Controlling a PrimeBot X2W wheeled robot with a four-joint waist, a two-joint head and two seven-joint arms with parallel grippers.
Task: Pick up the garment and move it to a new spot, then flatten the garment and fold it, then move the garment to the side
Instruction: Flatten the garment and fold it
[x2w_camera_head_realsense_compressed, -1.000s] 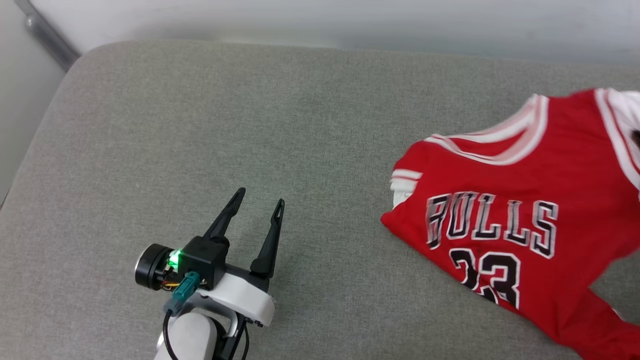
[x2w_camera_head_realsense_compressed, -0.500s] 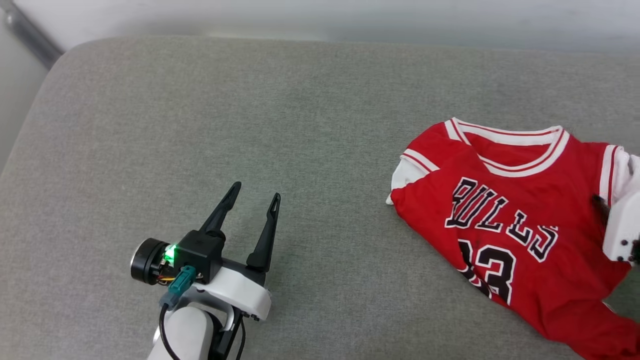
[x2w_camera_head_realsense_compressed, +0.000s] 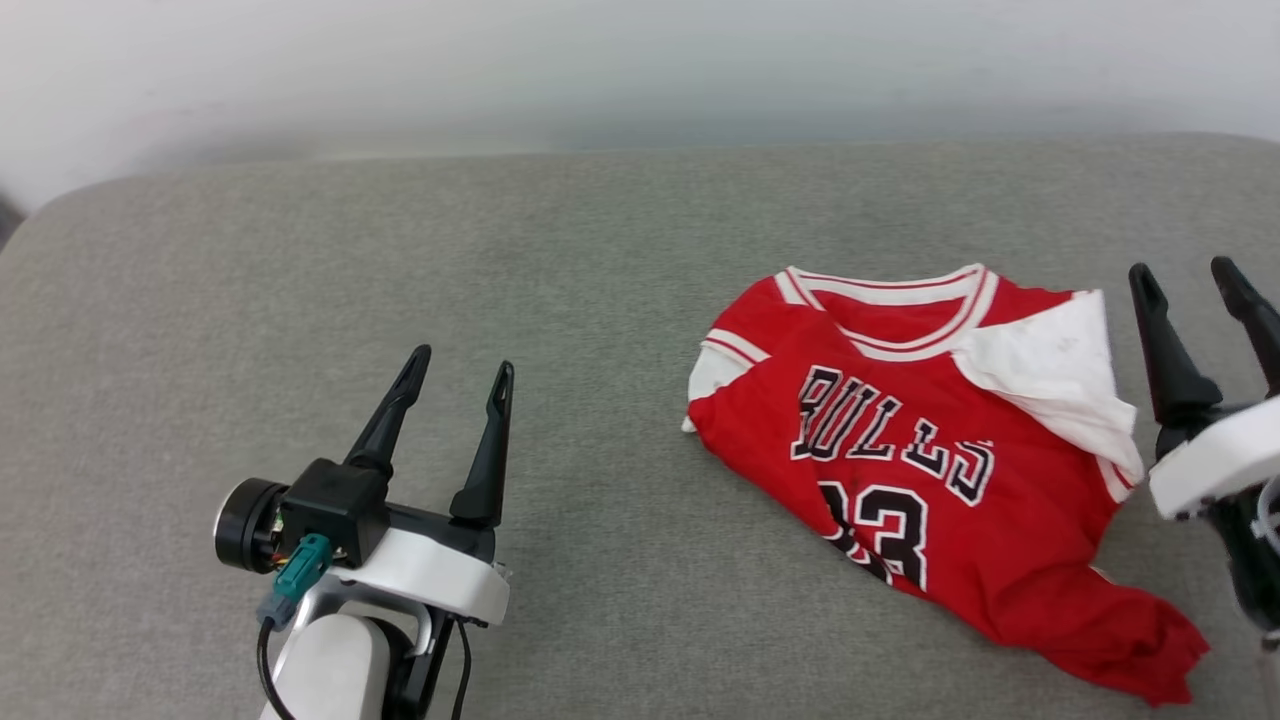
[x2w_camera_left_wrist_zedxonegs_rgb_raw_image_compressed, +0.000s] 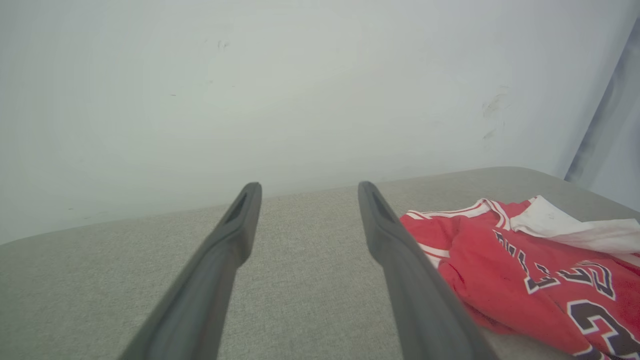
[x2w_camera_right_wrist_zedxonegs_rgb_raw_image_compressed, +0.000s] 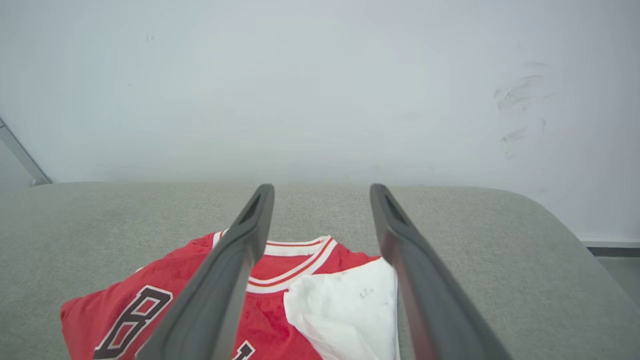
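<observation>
the red jersey shirt with white sleeves (x2w_camera_head_realsense_compressed: 900, 470) lies rumpled on the grey fabric cushion (x2w_camera_head_realsense_compressed: 600, 250); left gripper (x2w_camera_head_realsense_compressed: 462, 360) and right gripper (x2w_camera_head_realsense_compressed: 1182, 267) both spread wide, empty — a pinch could catch two layers.

A grey fabric-covered worktop (x2w_camera_head_realsense_compressed: 600, 300) with rounded corners is seen. Behind the worktop a pale wall (x2w_camera_head_realsense_compressed: 640, 70) is set, marked by dark scuffs (x2w_camera_right_wrist_zedxonegs_rgb_raw_image_compressed: 517, 92).

wide bare cushion (x2w_camera_head_realsense_compressed: 560, 300) left of garment (x2w_camera_head_realsense_compressed: 900, 470), free passage (wall (x2w_camera_head_realsense_compressed: 640, 70) bounds far edge)
</observation>
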